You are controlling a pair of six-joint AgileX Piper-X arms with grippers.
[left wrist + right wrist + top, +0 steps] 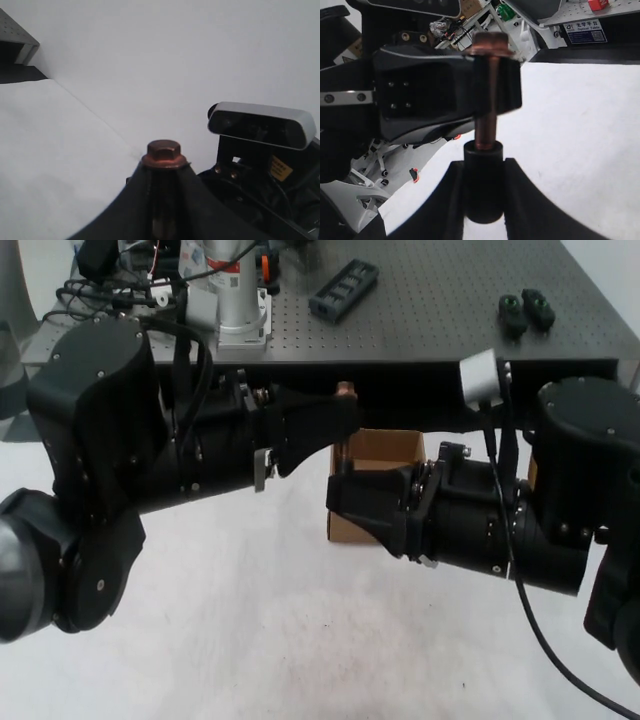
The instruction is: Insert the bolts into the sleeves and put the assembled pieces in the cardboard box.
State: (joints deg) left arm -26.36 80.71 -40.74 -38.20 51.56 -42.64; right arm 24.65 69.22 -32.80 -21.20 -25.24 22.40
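Right wrist view: right gripper clamped on sleeve, bolt tip at its mouth.
Left gripper pinches bolt; high view: cardboard box behind sleeve. Risk: slight tilt jams bolt or pushes sleeve out of grip.

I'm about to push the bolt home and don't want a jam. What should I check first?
1. Left gripper shut on the bolt: ok.
2. Right gripper shut on the sleeve: ok.
3. Bolt in line with the sleeve: ok, the shank meets the sleeve's top straight.
4. Bolt fully seated: not ok, much bare shank shows between head and sleeve.
5. Cardboard box free inside for the drop: cannot tell, the arms cover part of it.
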